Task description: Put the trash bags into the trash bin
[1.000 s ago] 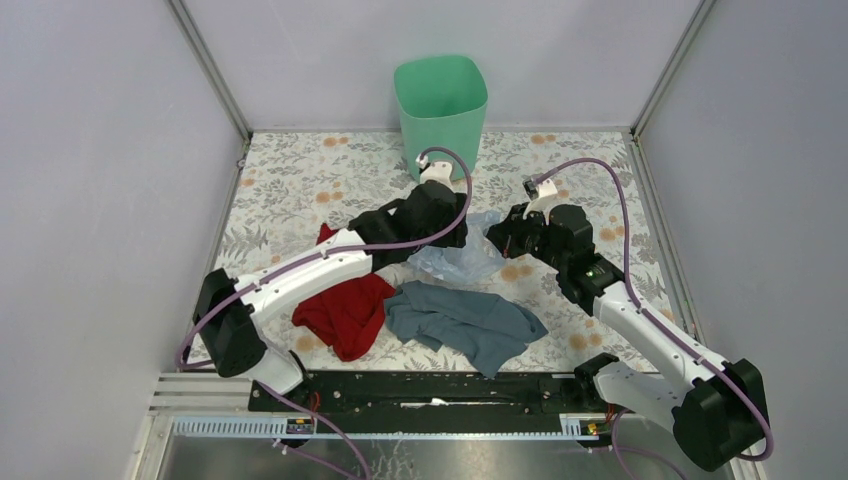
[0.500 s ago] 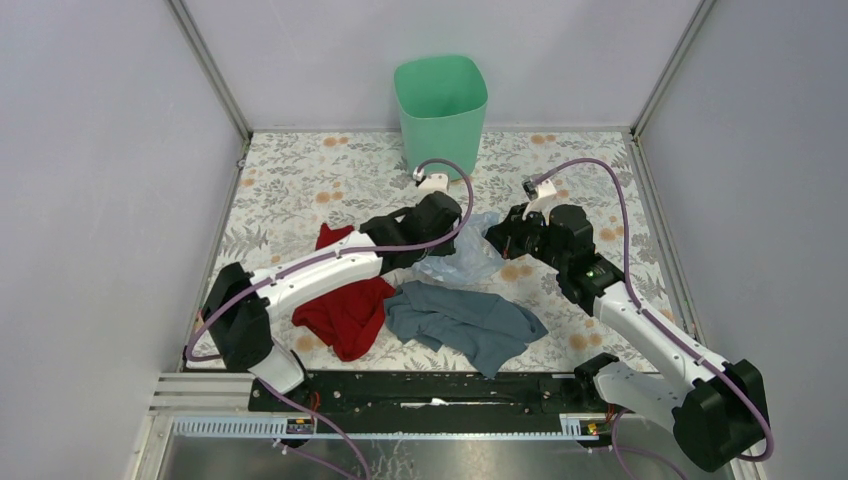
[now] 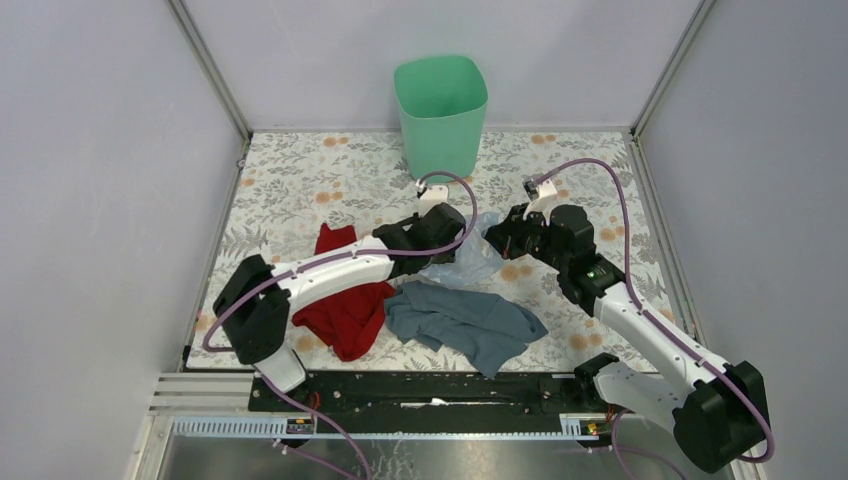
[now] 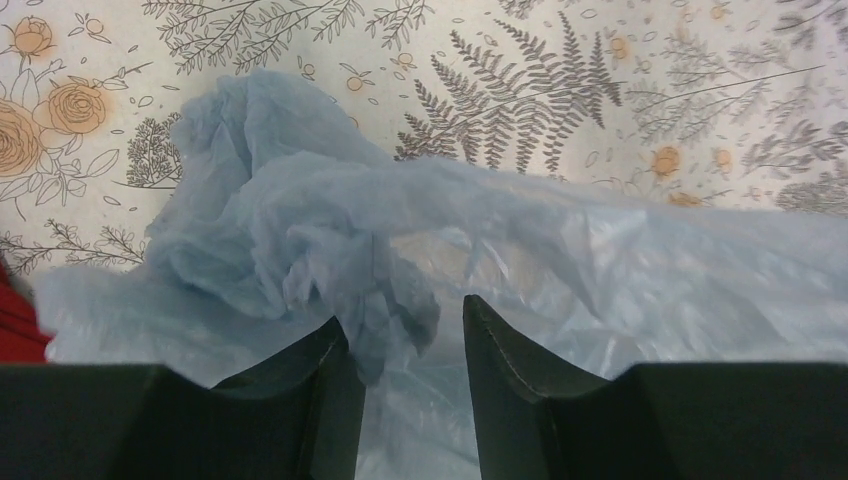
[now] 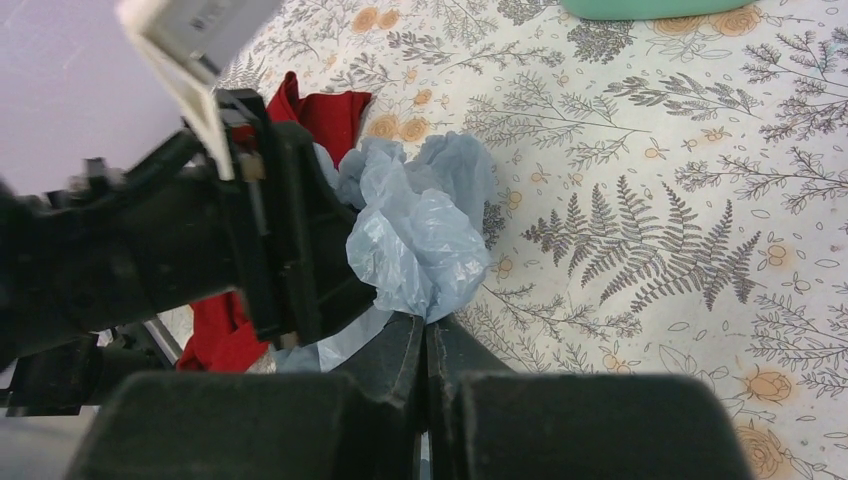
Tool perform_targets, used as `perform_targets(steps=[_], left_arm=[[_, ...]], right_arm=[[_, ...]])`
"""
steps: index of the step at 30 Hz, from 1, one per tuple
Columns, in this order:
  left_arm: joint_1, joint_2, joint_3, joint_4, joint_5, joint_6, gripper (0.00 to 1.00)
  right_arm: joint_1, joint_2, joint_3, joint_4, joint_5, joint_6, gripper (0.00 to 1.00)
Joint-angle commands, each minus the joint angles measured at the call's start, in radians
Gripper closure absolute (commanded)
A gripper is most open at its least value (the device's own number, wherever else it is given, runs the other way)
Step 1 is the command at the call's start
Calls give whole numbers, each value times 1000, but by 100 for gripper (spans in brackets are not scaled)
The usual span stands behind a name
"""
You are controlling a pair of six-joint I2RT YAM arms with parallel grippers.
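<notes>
From above, your bin (image 3: 441, 110) stands upright at the far edge of the table (image 3: 300, 180), well apart from the bag (image 3: 465, 262). The bag hangs crumpled over mid-table, between your two claws. Your left claw (image 3: 455, 237) sits at its left edge and your right claw (image 3: 497, 240) at its right edge. A grey cloth (image 3: 465, 320) lies just nearer than the bag and touches it. A red cloth (image 3: 345, 310) lies to the left, partly under your left arm.

In your left wrist view, the bag (image 4: 300, 230) fills most of the frame, hanging from your right claw above the floral table. Your left claw (image 4: 405, 340) is released. Its fingers (image 4: 335, 400) stand apart, with a bunched fold of plastic hanging in the gap. That fold touches one finger but is not clamped. A sliver of red cloth (image 4: 15, 320) shows at the left edge.

In your right wrist view, your right claw (image 5: 426, 345) is clenched. Its tips meet on a thin edge of the bag (image 5: 420, 230), which rises crumpled just past them. Your left claw (image 5: 300, 240) presses against the bag's left side. Behind it you can see the red cloth (image 5: 320, 115). The foot of the bin (image 5: 650, 8) shows at the top edge, far from the bag.
</notes>
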Motion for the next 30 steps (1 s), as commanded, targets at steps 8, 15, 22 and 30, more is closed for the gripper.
perform_targets(steps=[8,15,22,30], left_arm=[[45,-10,53,53,33,75,100],[183,-110,-13,253,625,27,100],[239,146,385,137,727,-59,100],[38,112,1008,99,691,316,100]], right_arm=[[-2,-83,10,-123,128,1,100],[-3,-118,28,-413,396,115,100],[-5,-21,238,-585,556,260,100],[-14,48,1069,-864,535,9,100]])
